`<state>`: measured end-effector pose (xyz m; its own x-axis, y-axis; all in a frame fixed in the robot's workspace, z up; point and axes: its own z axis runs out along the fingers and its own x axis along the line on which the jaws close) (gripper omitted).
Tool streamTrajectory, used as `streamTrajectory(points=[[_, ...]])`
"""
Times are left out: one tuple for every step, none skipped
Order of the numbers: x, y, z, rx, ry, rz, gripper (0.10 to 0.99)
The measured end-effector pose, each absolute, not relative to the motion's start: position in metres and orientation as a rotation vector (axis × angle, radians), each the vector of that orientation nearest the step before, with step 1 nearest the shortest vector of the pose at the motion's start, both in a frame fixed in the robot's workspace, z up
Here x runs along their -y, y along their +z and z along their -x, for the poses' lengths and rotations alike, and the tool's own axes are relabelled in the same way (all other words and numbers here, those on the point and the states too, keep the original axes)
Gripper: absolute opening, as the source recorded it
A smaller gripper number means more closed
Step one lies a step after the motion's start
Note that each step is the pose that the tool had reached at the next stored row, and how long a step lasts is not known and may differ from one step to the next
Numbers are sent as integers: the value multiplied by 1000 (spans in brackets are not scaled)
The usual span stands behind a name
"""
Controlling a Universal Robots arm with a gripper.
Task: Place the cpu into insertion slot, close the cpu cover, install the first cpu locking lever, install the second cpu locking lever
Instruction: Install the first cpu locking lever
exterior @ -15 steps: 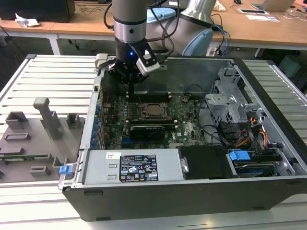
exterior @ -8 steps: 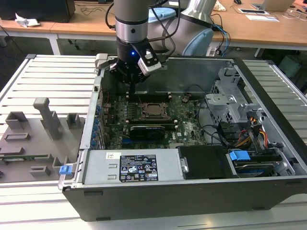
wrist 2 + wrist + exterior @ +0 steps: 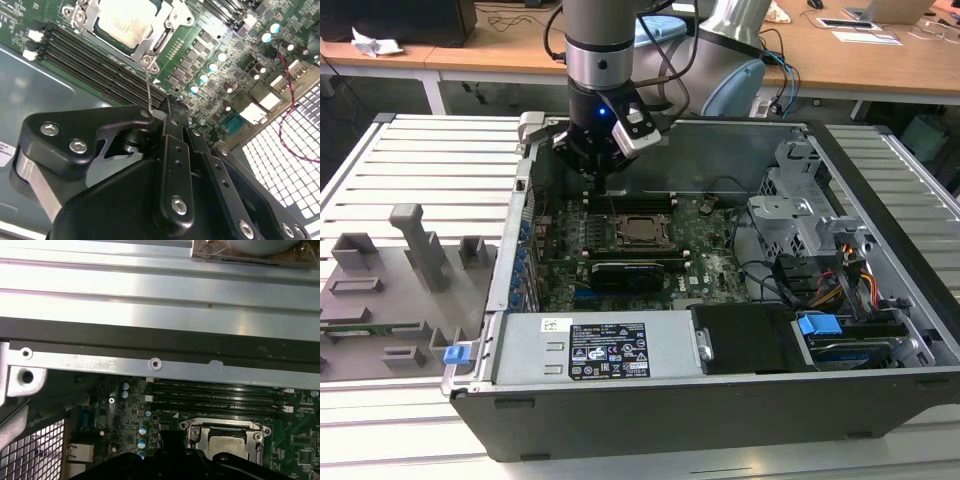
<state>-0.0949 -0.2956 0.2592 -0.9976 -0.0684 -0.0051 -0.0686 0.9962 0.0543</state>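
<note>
The arm's gripper [image 3: 603, 168] hangs inside the open computer case [image 3: 650, 400], near the case's far wall, just above the motherboard [image 3: 710, 262]. In the second wrist view the jaws look closed: the two black fingers [image 3: 175, 150] lie together, and a thin metal locking lever [image 3: 148, 92] rises from the socket's corner up to their tips. Whether the tips actually pinch the lever cannot be told.

The cpu [image 3: 125, 22] already sits in the insertion slot [image 3: 640, 229], at the middle of the motherboard, its silver-grey top showing through the window of the cpu cover [image 3: 155, 37], which lies flat over it. In the first wrist view the same cpu [image 3: 226, 446] shows inside the cover's frame [image 3: 200, 432].

Long black memory slots [image 3: 95, 65] run just beside the socket, between it and the case's far wall, and are the closest thing to the fingers. On the near side of the socket lies a long black card [image 3: 630, 272]. Rows of small capacitors [image 3: 212, 67] stand to one side. A grey power supply [image 3: 590, 350] fills the case's near edge, and a metal drive cage [image 3: 800, 200] with bundled cables [image 3: 850, 285] occupies the exterior view's right. Outside the case, on the exterior view's left, grey fixtures [image 3: 410, 250] stand on the slatted surface [image 3: 420, 160].
</note>
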Motion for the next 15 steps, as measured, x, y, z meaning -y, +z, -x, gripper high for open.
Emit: streamTrajectory(points=[[296, 259, 93, -3135, 86, 108, 106], [296, 259, 92, -3135, 85, 108, 106], [296, 259, 90, -3135, 86, 108, 106], [296, 259, 88, -3135, 85, 107, 106], [295, 259, 86, -3135, 85, 107, 106], [295, 259, 83, -3135, 85, 108, 106], [295, 259, 80, -3135, 85, 108, 106], [295, 259, 77, -3135, 85, 108, 106], [295, 259, 74, -3135, 85, 107, 106], [295, 259, 70, -3135, 85, 108, 106], [295, 259, 67, -3135, 85, 108, 106], [295, 259, 63, -3135, 85, 107, 106], [295, 259, 58, -3135, 85, 108, 106], [295, 259, 56, -3135, 85, 108, 106], [295, 259, 54, -3135, 85, 107, 106]])
